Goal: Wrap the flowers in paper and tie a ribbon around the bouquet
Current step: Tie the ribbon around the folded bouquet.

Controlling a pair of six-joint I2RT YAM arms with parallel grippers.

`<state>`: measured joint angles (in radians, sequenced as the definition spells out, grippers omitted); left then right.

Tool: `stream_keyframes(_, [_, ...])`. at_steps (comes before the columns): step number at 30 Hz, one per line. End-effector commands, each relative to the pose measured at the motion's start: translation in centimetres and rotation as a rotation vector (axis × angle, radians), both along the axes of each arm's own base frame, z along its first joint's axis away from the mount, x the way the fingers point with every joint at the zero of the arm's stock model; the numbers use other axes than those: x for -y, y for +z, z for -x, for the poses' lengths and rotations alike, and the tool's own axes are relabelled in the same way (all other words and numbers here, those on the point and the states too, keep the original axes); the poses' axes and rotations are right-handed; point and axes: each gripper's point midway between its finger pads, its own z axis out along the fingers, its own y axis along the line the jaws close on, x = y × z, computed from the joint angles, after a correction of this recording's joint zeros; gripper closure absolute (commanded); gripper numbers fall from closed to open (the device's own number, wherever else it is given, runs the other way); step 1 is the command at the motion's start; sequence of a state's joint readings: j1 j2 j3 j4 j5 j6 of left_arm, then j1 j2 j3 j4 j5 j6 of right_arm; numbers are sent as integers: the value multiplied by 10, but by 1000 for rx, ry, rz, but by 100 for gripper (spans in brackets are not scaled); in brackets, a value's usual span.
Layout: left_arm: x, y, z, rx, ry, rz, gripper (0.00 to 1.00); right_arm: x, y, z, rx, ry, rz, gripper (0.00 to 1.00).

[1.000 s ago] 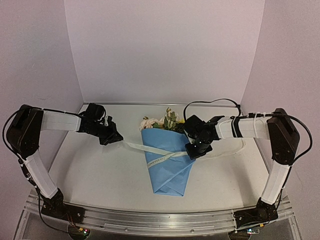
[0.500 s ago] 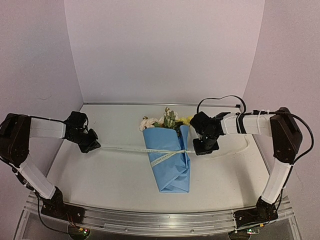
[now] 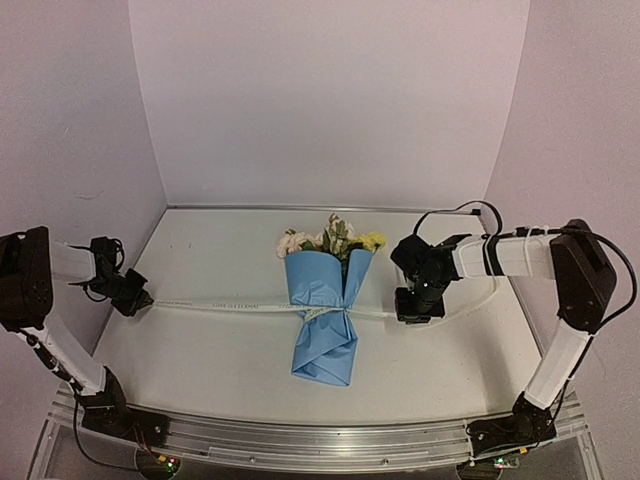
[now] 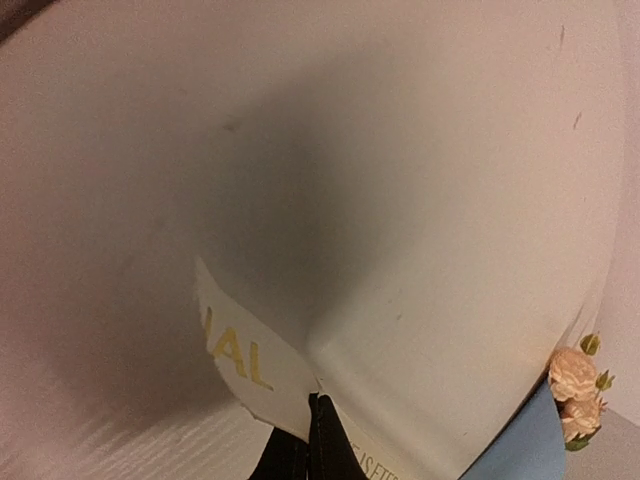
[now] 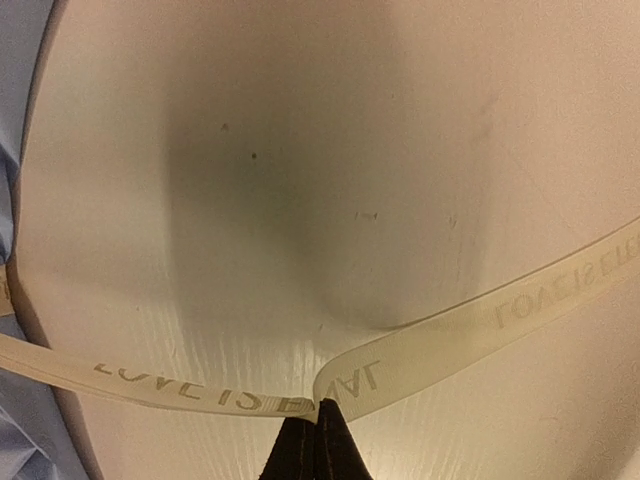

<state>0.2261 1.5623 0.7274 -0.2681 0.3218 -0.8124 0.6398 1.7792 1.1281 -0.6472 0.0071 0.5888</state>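
A light-blue paper cone (image 3: 325,345) lies on the white table (image 3: 200,360) between the two claws, its narrow folded end toward the arm bases. It holds a small bunch of pale pink, cream and yellow flowers (image 3: 330,240) with green leaves. The stems are hidden inside the paper, and only the blooms and leaves stick out of the wide far mouth. Together they make the bouquet (image 3: 322,290).

A long, narrow off-white ribbon (image 3: 225,303) with small printed lettering crosses the cone at its waist, where the paper is pinched in tight.

The left claw (image 3: 138,300) sits low over the table, well to the left of the bouquet. It is clenched on the ribbon, which runs from its tips in a straight, taut line to the cone on its right. In the left wrist view the dark fingertips pinch the ribbon's edge, with the pink blooms and blue paper far off to the right.

The right claw (image 3: 413,310) is near the bouquet's right side. It is also clenched on the ribbon, which is nipped between its closed tips in the right wrist view. To its left a short stretch reaches the cone's waist. The loose remainder curves away on its right, lying slack on the table.
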Motion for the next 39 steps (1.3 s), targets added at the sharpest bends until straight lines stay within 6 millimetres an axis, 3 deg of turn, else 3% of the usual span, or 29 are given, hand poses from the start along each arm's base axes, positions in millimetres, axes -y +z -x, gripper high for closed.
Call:
stream_keyframes(1, [-81, 33, -17, 66, 200, -149, 100, 21, 4, 40, -33, -49, 119, 100])
stream_keyframes(8, [-132, 47, -9, 54, 325, -200, 100, 81, -12, 54, -57, -238, 209, 100])
stream_keyframes(10, [-137, 49, -10, 59, 331, -200, 100, 87, -9, 52, -46, -271, 200, 100])
stream_keyframes(11, [-135, 49, -13, 77, 321, -192, 100, 81, -8, 50, -46, -255, 174, 100])
stream_keyframes(13, [-118, 46, -21, 117, 266, -130, 100, 60, -6, 42, -33, -206, 105, 100])
stream_keyframes(17, [-64, 46, -34, 140, 92, -85, 100, 21, 3, 34, 0, -68, 64, 100])
stream_keyframes(19, [-41, 44, -34, 133, 23, -98, 100, 8, 4, 34, 9, -24, 52, 100])
stream_keyframes(21, [-32, 40, -31, 125, 1, -95, 97, 3, 4, 34, 17, -13, 47, 98])
stream_keyframes(23, [-28, 40, -29, 126, -14, -96, 71, 2, 5, 34, 29, -9, 41, 84])
stream_keyframes(25, [-23, 52, -31, 152, -41, -120, 48, 1, 11, 34, 52, 5, 32, 66])
stream_keyframes(28, [-3, 77, -32, 188, -98, -147, 30, -1, 24, 34, 97, 49, 25, 36])
stream_keyframes(30, [17, 90, -29, 206, -118, -134, 26, -3, 31, 33, 127, 86, 25, 24])
stream_keyframes(32, [45, 94, -21, 212, -136, -98, 21, -4, 41, 28, 177, 125, 46, 19])
stream_keyframes(35, [83, 91, -3, 199, -93, 2, 19, -6, 51, 19, 252, 159, 64, 16])
stream_keyframes(39, [150, 83, 23, 188, -35, 180, 19, -28, 56, 12, 340, 289, 69, 13])
